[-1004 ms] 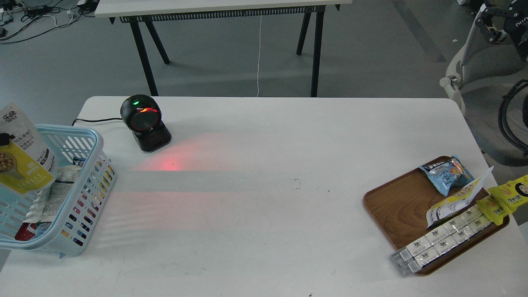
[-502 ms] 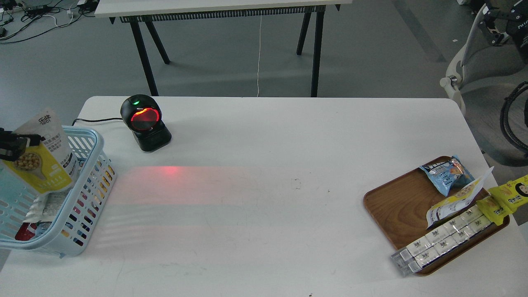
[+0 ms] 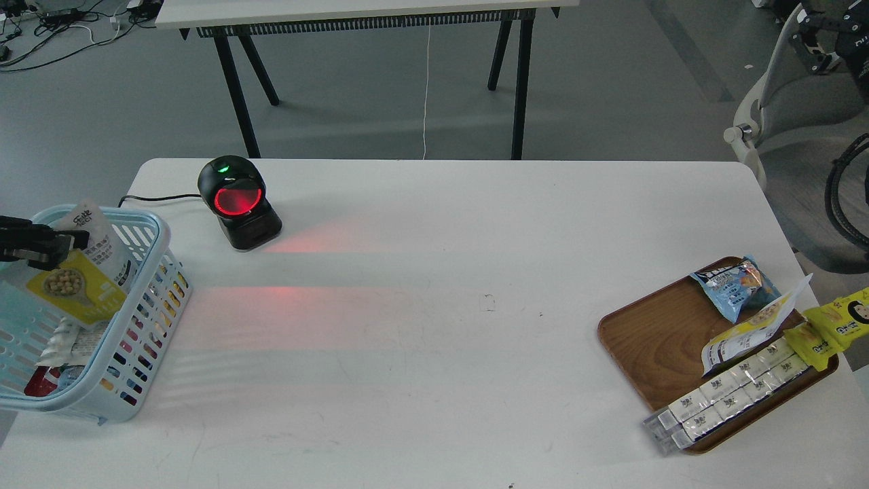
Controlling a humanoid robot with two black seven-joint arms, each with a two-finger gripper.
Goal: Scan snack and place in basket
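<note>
The snack [image 3: 71, 282], a flat pouch with a yellow front, a picture of beige pieces and a white top end, sits tilted inside the light blue basket [image 3: 146, 299] at the table's left edge, on top of other packets. My left gripper [image 3: 58, 246] comes in from the left edge, over the basket's far left part. It is opening at the pouch's upper left edge. My right gripper is not in view.
A black barcode scanner [image 3: 237, 202] glows red at the back left and throws red light on the table. A brown wooden tray [image 3: 652, 339] at the right holds a blue packet [image 3: 736, 285], a similar yellow-white pouch [image 3: 750, 333], bright yellow packets [image 3: 831, 326] and white boxes [image 3: 726, 394].
My left gripper moved right and down, lowering the snack from above the basket's rim into the basket. The scanner's red light patch shifted on the table.
</note>
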